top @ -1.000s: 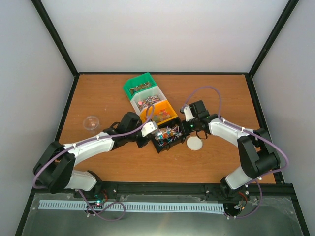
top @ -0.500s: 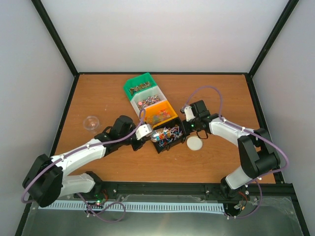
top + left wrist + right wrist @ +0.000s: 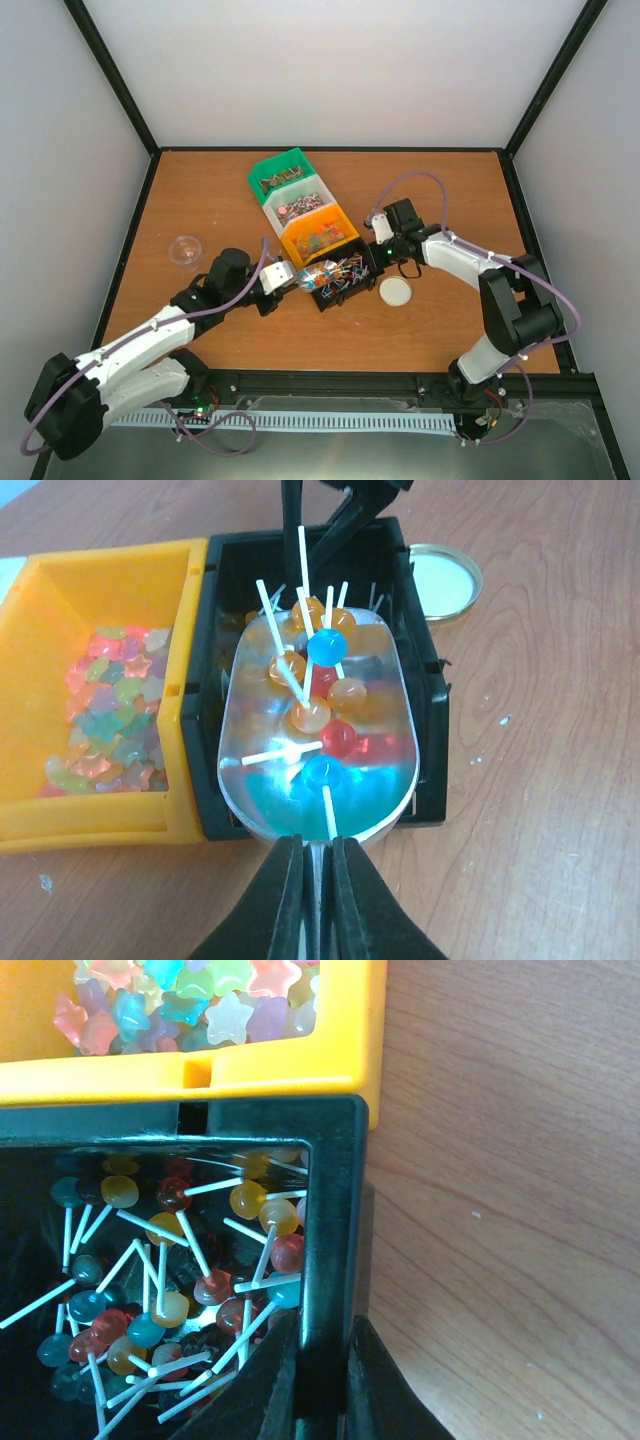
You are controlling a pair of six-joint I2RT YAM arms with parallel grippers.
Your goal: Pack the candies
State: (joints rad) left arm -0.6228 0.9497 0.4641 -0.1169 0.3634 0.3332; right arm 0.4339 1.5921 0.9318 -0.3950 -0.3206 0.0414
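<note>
My left gripper [image 3: 283, 277] [image 3: 318, 880] is shut on the handle of a clear scoop [image 3: 314, 271] [image 3: 385, 770]. The scoop holds several stick candies [image 3: 312, 715] with round orange, red and blue heads. It sits over the left end of the black bin [image 3: 345, 292] [image 3: 432, 730]. My right gripper [image 3: 379, 258] [image 3: 322, 1360] is shut on that bin's side wall [image 3: 330, 1210]. More stick candies [image 3: 170, 1300] lie inside the bin. The orange bin [image 3: 293, 243] [image 3: 100, 830] [image 3: 200, 1080] beside it holds pastel star candies [image 3: 105, 720] [image 3: 200, 1000].
A white bin [image 3: 275, 215] with pink-red candies and a green bin [image 3: 262, 169] with brownish candies continue the row toward the back. A clear cup [image 3: 186, 248] stands at the left. A round lid [image 3: 395, 291] [image 3: 445, 575] lies right of the black bin.
My left arm has drawn back to the left and toward the near edge. It has pulled the scoop out of the heap in the black bin with stick candies in it. The right gripper has stayed.
</note>
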